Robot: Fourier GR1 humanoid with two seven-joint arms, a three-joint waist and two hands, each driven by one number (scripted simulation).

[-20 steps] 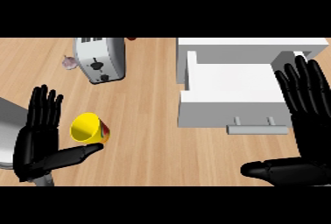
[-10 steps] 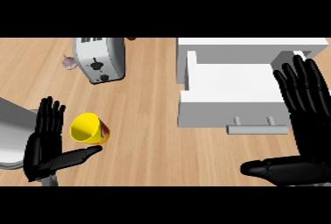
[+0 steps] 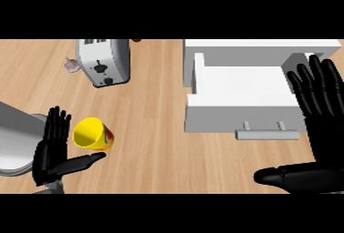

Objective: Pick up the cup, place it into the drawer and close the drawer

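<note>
The yellow cup with a coloured band on its side [image 3: 93,134] stands upright on the wooden counter [image 3: 154,123], its open mouth facing up. It sits at the left of the scene, well apart from the drawer. Just beside it on the left is the left robot hand [image 3: 55,152], black, its fingers straight and pointing up, its thumb stretched out to the right below the cup. Fingers and thumb frame the cup without curling round it; whether they touch it cannot be told. Compared with half a second ago and a second ago, this robot hand has drawn lower and nearer to the cup, while the cup stands where it did.

To the right, the white open drawer [image 3: 242,98] stands pulled out from its white cabinet, its grey bar handle [image 3: 266,133] toward the near edge. The right robot hand [image 3: 316,136] shows at the right edge, spread wide, fingers up over the drawer's right side and thumb out to the left below it; it has barely shifted from the earlier frames.

At the far left stands a silver toaster [image 3: 103,61], with a small pinkish object [image 3: 71,64] just beside it, too small to identify.
</note>
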